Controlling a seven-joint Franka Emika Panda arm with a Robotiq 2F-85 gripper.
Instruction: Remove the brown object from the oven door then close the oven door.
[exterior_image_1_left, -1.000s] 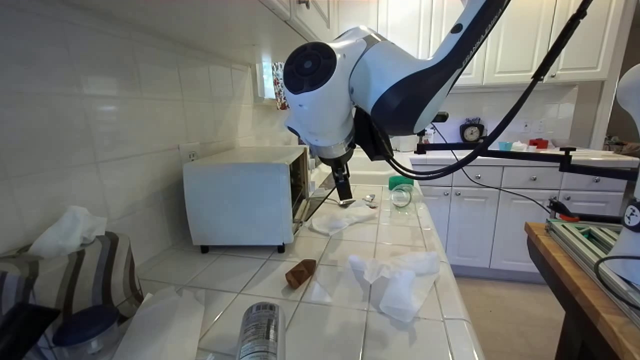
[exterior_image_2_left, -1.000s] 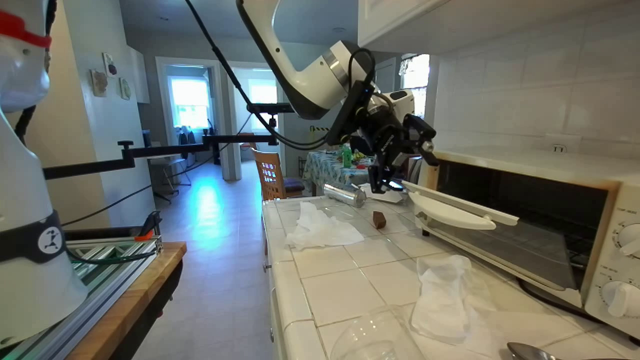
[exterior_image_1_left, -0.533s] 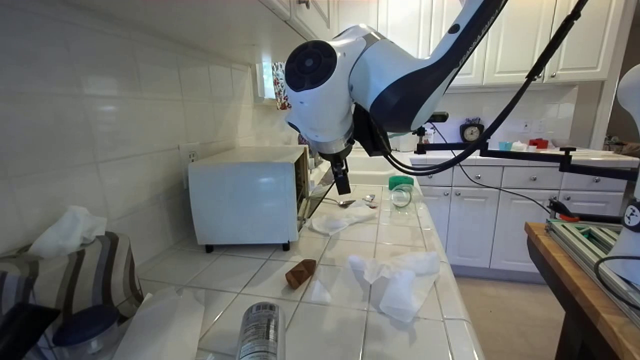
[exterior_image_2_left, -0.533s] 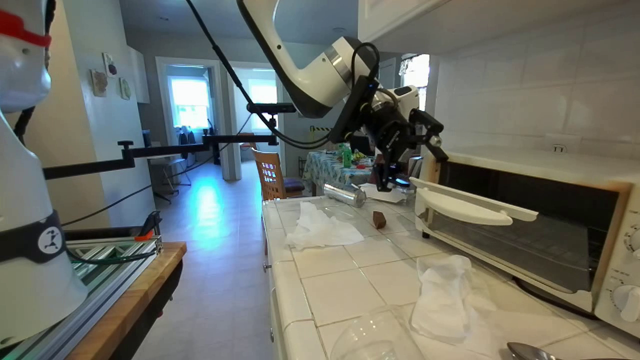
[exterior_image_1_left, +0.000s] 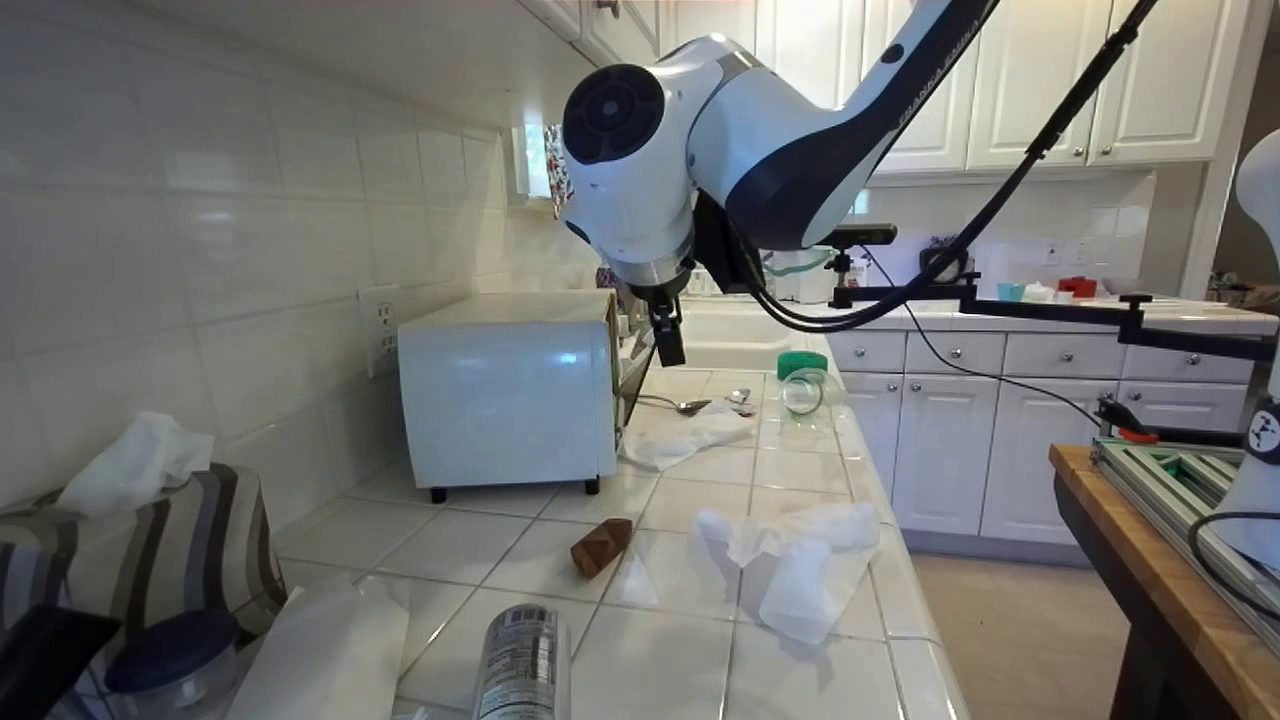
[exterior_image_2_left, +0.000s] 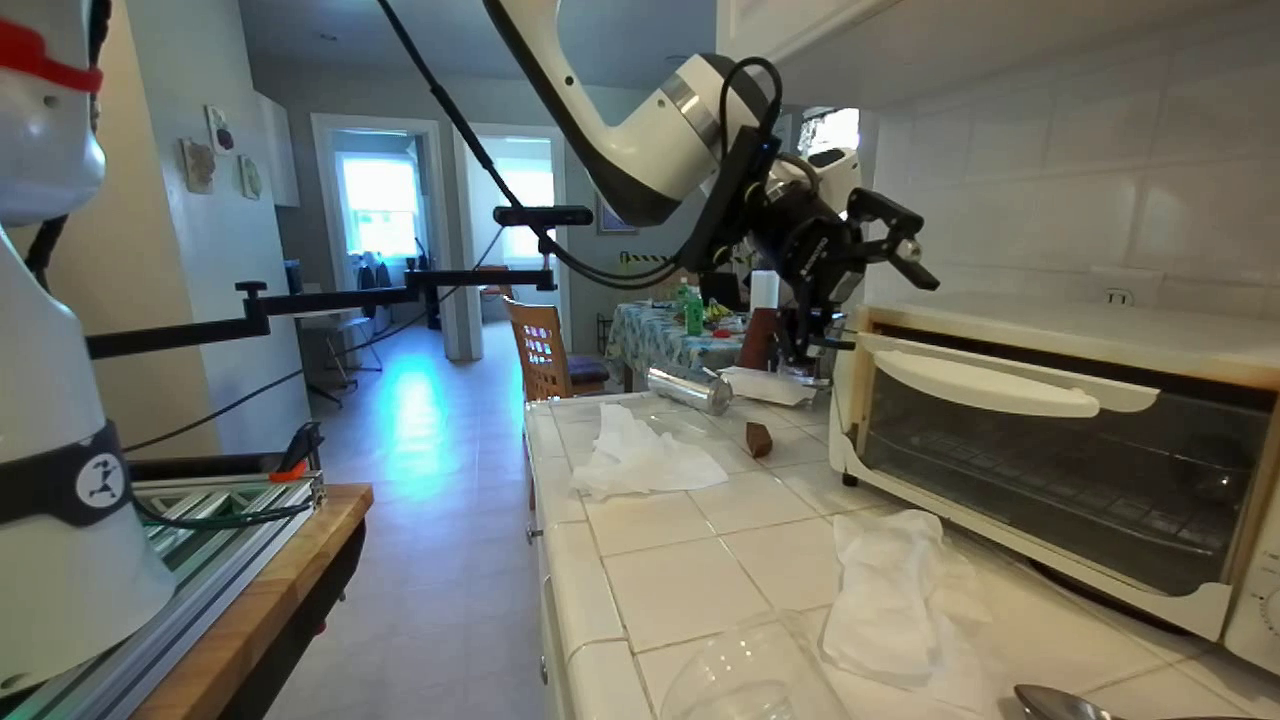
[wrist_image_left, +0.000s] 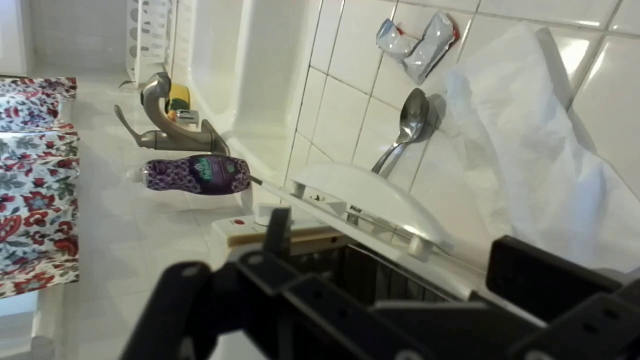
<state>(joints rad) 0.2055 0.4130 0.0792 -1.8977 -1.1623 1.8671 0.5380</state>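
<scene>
The brown object (exterior_image_1_left: 601, 547) lies on the tiled counter in front of the oven and off its door; it also shows in an exterior view (exterior_image_2_left: 758, 439). It is not visible in the wrist view. The white oven's door (exterior_image_2_left: 1050, 500) stands tilted up, ajar, with a dark gap along its top edge. Its white handle (wrist_image_left: 375, 197) shows in the wrist view. My gripper (exterior_image_2_left: 865, 322) is open and holds nothing. Its fingers are wide apart at the door's top corner, and the door's edge runs between them in the wrist view (wrist_image_left: 392, 240). Exact contact is hard to tell.
White crumpled paper towels (exterior_image_1_left: 800, 565) lie on the counter, as does a metal can (exterior_image_1_left: 522, 660). A spoon (wrist_image_left: 414, 112), a silver wrapper (wrist_image_left: 430, 47) and a clear jar (exterior_image_1_left: 803, 392) are beyond the oven. A purple bottle (wrist_image_left: 200, 175) stands by the sink. Cabinets hang above.
My gripper has moved up and toward the oven. The door has swung from about half open to nearly shut. The oven has slid along the counter toward the sink. The brown object has not moved.
</scene>
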